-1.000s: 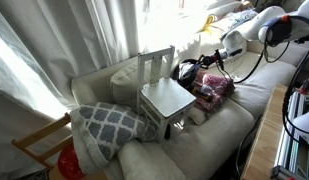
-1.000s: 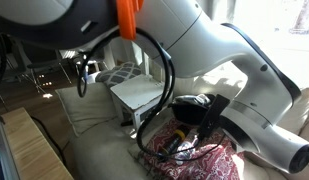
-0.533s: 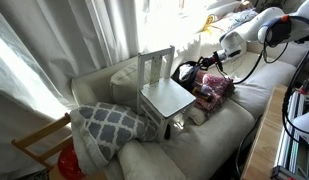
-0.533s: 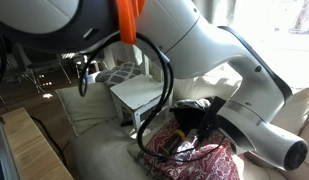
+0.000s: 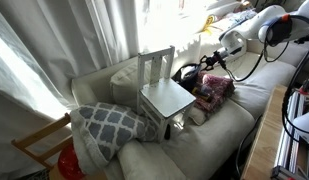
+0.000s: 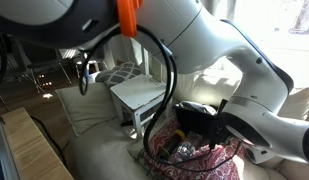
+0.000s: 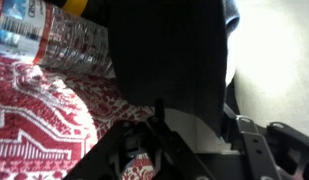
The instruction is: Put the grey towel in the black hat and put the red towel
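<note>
The black hat (image 5: 188, 72) lies on the couch beside the small white chair, and the red patterned towel (image 5: 215, 90) is spread next to it. My gripper (image 5: 208, 63) hovers over the hat's edge. In the wrist view the hat (image 7: 169, 50) fills the top and the red towel (image 7: 39, 125) lies at the left. The gripper (image 7: 194, 140) is open, its dark fingers (image 7: 142, 150) apart, with the hat's edge and a pale grey patch between them. I cannot tell whether that patch is the grey towel or the couch. From the other side the hat (image 6: 194, 110) sits above the red towel (image 6: 199, 162).
A clear plastic water bottle (image 7: 54, 40) lies beside the hat on the red towel. The small white chair (image 5: 162, 92) stands on the couch (image 5: 199, 145), with a grey patterned pillow (image 5: 109, 125) at its far side. Cables hang from the arm near the hat.
The wrist has shifted a little sideways over the hat. The hat has shifted down; the red towel and chair stay where they were.
</note>
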Robot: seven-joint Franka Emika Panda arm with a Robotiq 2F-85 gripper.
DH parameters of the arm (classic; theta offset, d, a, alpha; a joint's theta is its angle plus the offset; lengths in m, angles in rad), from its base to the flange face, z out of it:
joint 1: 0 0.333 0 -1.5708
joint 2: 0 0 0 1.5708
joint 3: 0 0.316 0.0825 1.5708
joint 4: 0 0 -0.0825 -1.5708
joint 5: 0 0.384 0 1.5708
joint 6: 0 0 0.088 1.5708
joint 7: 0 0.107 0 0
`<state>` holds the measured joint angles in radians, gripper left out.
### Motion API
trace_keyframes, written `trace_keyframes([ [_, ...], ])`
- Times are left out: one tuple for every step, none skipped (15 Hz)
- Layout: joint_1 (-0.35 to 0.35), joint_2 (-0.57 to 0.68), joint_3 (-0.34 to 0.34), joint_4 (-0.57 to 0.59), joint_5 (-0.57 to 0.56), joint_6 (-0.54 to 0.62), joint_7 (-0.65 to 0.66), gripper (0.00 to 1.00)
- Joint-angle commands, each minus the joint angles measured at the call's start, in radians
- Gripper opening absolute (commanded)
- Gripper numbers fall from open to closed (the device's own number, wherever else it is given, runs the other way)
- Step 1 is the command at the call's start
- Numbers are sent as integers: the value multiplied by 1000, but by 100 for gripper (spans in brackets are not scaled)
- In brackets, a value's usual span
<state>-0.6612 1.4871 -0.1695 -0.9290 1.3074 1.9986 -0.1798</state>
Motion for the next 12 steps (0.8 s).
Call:
trace_keyframes([
  [5, -1, -28, 65, -139, 55, 91, 86],
  [26, -29, -68, 43, -130, 31, 83, 93],
  [30, -54, -79, 33, -153, 22, 74, 99],
  [36, -89, -91, 10, -166, 12, 53, 100],
  [41, -125, -104, -13, -182, 3, 36, 100],
  [46, -163, -115, -39, -196, -7, 13, 100],
  [53, -205, -128, -69, -214, -19, -9, 100],
  [60, -244, -143, -97, -233, -39, -22, 100],
  [62, -292, -151, -130, -251, -79, -55, 100],
  [61, -336, -155, -164, -260, -124, -65, 100],
  [57, -387, -154, -202, -265, -174, -108, 100],
  [51, -430, -154, -232, -271, -233, -139, 100],
])
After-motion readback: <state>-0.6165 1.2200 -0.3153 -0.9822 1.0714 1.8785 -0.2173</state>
